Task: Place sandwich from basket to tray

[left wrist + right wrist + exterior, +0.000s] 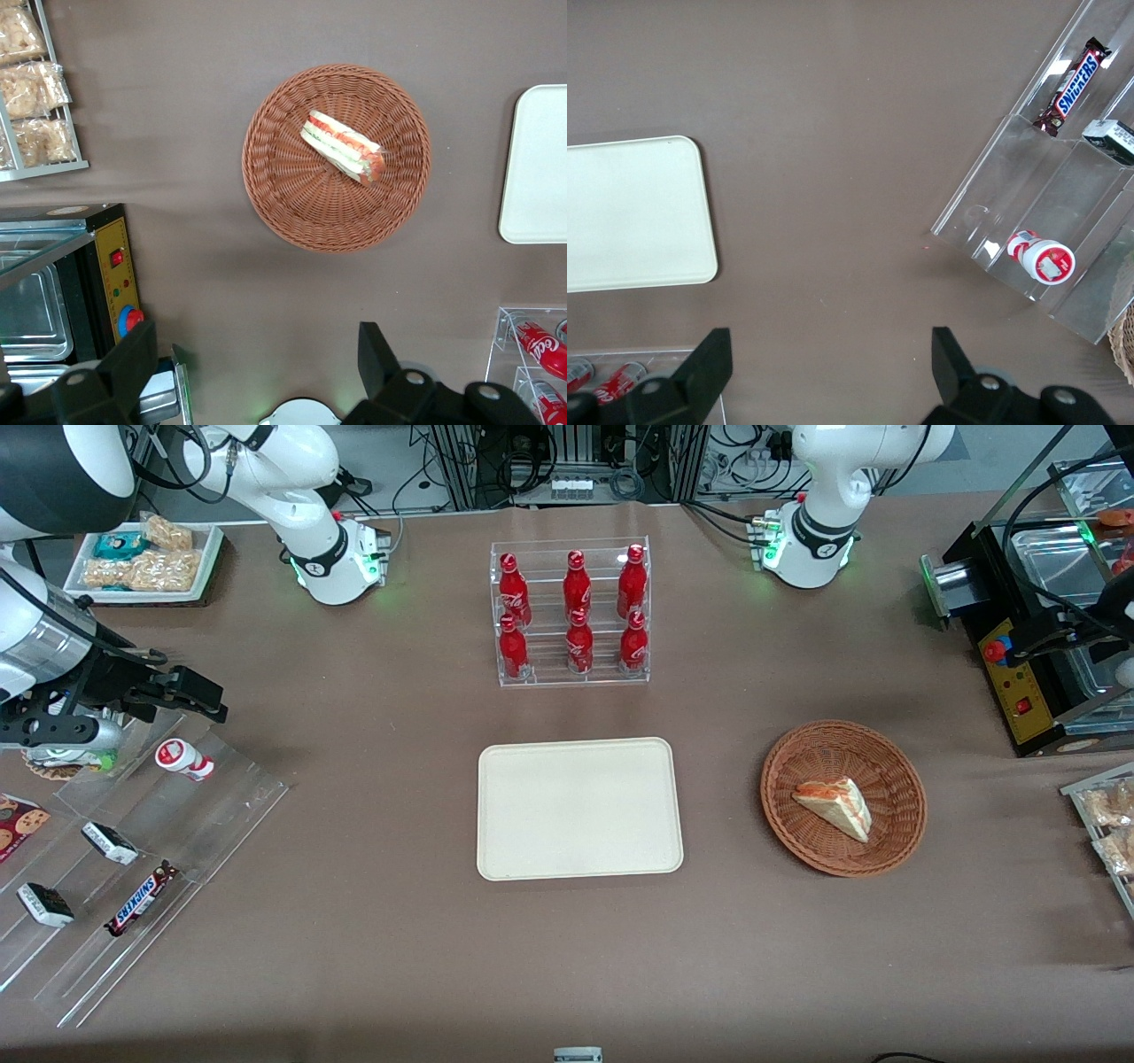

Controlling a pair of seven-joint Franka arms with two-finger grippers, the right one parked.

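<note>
- Sandwich (pixel 834 804) lying in the basket (pixel 895 766), a pale triangular wedge with red-orange showing along one face in the front view; green and red filling layers readable only in the left wrist view (pixel 343 147), where the cut edge faces the camera
- Basket round, shallow, reddish-brown wicker with a tight ribbed weave (pixel 292 190); set on the brown desk (pixel 372 957) toward the working arm's end, well apart from the tray (pixel 580 808)
- Tray flat, cream-beige, rectangular with rounded corners and a low rim, nothing on it; whole in the front view, only one rounded end in the left wrist view (pixel 536 168) and one end in the right wrist view (pixel 629 212)
- Tool (pixel 257 367) held high above the desk, near the basket but clear of it; two dark fingers (pixel 376 359) spread wide apart, nothing between them; seen plainly only from the left wrist camera
- Clear acrylic rack (pixel 571 613) of six red bottles, farther from the front camera than the tray
- Stepped clear rack (pixel 133 868) toward the parked arm's end, with a Snickers bar (pixel 140 898) and a small red-and-white cup (pixel 183 759); both sharper in the right wrist view
</note>
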